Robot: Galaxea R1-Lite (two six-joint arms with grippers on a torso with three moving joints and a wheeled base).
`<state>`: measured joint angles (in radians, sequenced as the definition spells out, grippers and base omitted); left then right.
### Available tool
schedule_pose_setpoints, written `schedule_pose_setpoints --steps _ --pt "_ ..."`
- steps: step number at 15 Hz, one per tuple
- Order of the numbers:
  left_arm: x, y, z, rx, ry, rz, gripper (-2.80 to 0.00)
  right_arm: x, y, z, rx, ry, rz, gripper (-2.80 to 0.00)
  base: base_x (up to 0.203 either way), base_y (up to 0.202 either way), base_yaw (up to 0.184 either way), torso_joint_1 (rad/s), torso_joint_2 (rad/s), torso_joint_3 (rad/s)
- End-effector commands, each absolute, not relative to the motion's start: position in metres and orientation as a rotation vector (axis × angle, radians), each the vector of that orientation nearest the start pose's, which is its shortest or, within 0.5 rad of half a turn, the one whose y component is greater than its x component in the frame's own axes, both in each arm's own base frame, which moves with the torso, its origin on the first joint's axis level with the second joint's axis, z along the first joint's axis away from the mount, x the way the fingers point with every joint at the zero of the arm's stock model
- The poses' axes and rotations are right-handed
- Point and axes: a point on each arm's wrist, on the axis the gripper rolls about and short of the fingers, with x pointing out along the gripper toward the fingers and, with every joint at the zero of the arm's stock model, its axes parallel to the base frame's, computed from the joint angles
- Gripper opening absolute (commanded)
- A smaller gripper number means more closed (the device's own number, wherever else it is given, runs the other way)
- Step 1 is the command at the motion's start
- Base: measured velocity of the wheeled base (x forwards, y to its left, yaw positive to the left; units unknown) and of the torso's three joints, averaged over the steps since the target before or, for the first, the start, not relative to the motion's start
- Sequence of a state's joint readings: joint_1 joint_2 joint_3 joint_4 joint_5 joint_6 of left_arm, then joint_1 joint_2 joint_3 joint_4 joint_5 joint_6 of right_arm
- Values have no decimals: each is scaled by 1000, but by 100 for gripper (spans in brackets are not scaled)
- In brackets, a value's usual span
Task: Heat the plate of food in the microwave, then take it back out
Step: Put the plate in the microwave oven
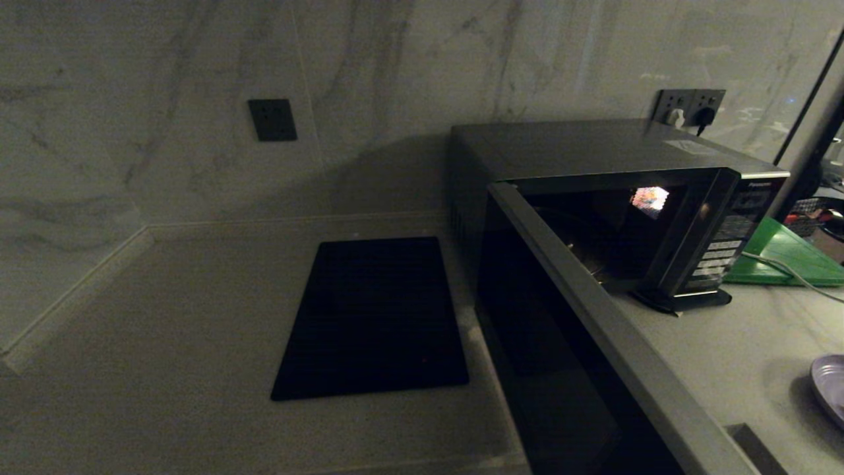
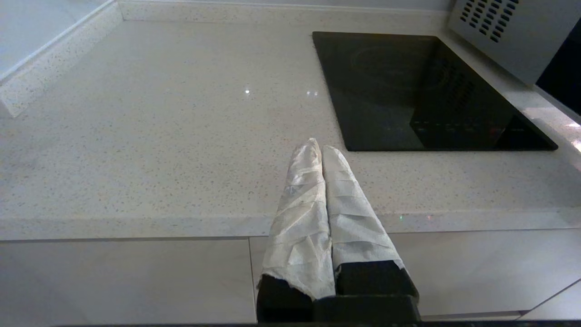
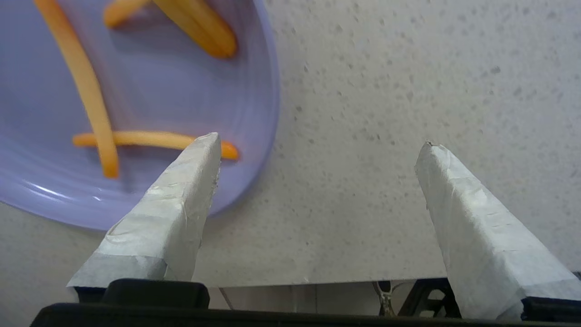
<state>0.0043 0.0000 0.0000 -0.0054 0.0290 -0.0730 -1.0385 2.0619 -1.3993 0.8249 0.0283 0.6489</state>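
The black microwave (image 1: 593, 158) stands on the counter with its door (image 1: 580, 330) swung wide open toward me and its cavity lit. The lilac plate of food (image 3: 136, 91) with orange-yellow sticks lies on the speckled counter; only its rim (image 1: 829, 386) shows at the head view's right edge. My right gripper (image 3: 320, 143) hovers open just above the counter near its front edge, one taped finger (image 3: 181, 195) over the plate's rim, the other over bare counter. My left gripper (image 2: 317, 147) is shut and empty, parked over the counter's front edge left of the cooktop.
A flat black cooktop (image 1: 376, 316) lies left of the microwave. A green board (image 1: 784, 254) with a white cable (image 1: 778, 267) sits to the microwave's right. Wall sockets (image 1: 689, 105) hold plugs behind it. A marble wall and corner bound the counter at the left.
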Motion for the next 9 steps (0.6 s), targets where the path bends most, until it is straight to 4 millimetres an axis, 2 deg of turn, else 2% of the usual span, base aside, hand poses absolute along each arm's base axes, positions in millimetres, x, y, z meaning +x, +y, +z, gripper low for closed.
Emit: schedule_pose_setpoints --steps 1,9 --pt "-23 1 76 -74 -6 34 -280 173 -292 110 1294 1069 -1268 0 0 0 0 0 0 0" --pt "-23 1 76 -74 -6 34 -280 177 -299 99 1304 1064 -1277 0 0 0 0 0 0 0"
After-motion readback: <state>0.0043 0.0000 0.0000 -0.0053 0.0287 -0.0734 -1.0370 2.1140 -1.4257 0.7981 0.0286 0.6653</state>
